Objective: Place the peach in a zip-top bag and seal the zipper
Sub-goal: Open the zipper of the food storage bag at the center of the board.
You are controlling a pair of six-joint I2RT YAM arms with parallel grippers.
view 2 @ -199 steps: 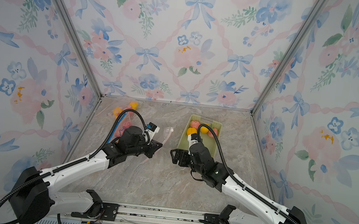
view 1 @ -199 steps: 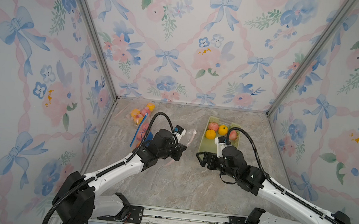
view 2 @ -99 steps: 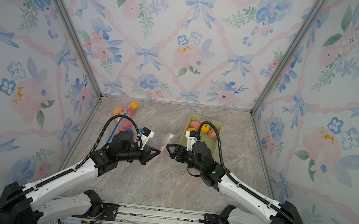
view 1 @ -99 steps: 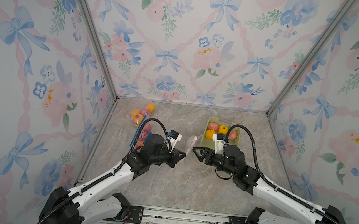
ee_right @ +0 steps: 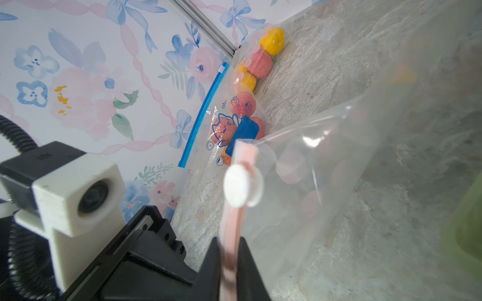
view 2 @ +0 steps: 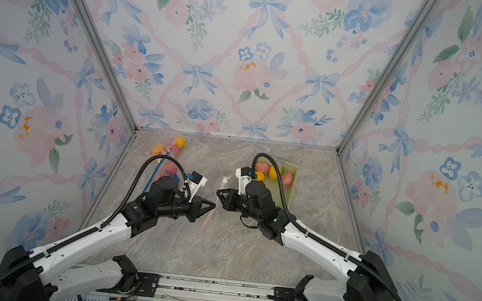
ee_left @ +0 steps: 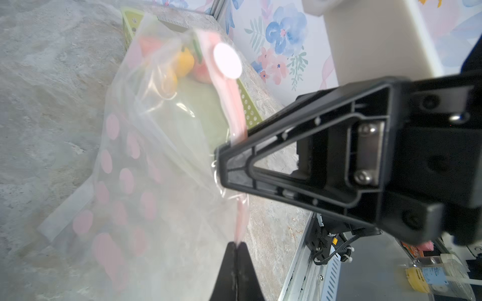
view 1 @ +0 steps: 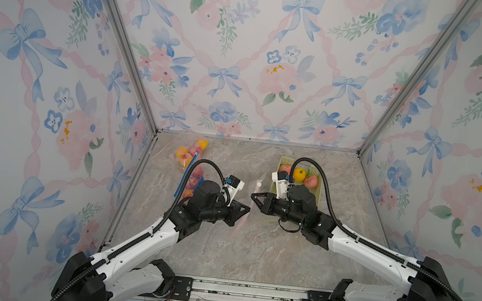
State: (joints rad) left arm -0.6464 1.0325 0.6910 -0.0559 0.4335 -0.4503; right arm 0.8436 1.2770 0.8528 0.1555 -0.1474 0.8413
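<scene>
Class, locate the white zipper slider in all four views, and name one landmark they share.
Top view: slider just beside the basket.
Top view: same place.
Left wrist: on the pink strip, before the basket.
Right wrist: mid-picture, on the strip.
Shared landmark: the green basket, blurred in the right wrist view.

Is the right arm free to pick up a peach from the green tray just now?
Probably not yet: the right gripper is shut on the pink strip of the bag. The peach lies uncovered in the tray nearby.
</scene>
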